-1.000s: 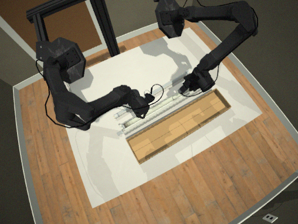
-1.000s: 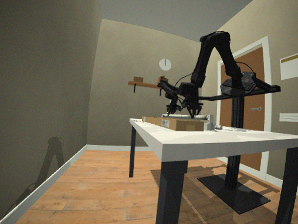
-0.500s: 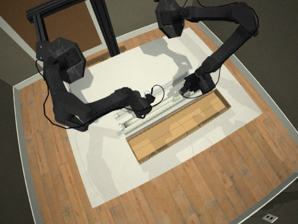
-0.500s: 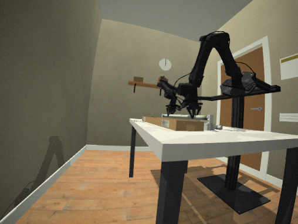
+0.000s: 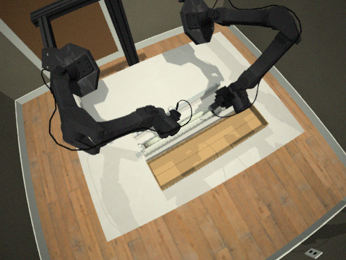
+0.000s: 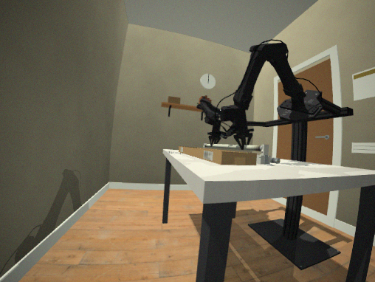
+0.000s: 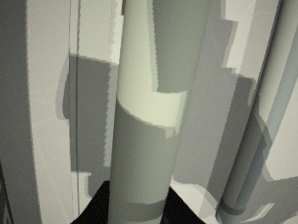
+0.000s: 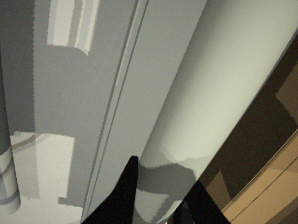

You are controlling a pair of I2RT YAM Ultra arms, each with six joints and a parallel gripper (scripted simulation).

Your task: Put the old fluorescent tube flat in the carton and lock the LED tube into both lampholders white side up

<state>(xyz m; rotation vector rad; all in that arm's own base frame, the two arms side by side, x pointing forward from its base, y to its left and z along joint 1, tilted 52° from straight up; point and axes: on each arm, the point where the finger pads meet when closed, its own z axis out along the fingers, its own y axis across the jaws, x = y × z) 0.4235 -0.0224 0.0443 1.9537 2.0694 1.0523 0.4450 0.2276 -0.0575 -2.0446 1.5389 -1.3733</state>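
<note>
The old fluorescent tube (image 5: 197, 116) (image 6: 255, 147) (image 7: 150, 155) (image 8: 205, 100) lies along the light fixture (image 5: 191, 129) (image 8: 155, 60), at about the height of the near lampholder (image 6: 264, 149). Whether its ends touch the lampholders is unclear. My left gripper (image 7: 135, 191) (image 6: 243, 146) is shut on it towards one end. My right gripper (image 8: 158, 171) (image 6: 213, 144) is shut on it further along; its fingertips are hidden in the top view. The LED tube (image 5: 204, 92) (image 7: 277, 75) (image 8: 9, 185) lies behind the fixture. The open carton (image 5: 154, 175) (image 6: 238, 157) sits in front of it.
The carton's long wall runs close beside the fixture. The white bench (image 5: 126, 211) (image 6: 295, 175) extends around them. The mast (image 5: 124, 34) (image 6: 299, 148) carrying both arms stands behind the bench.
</note>
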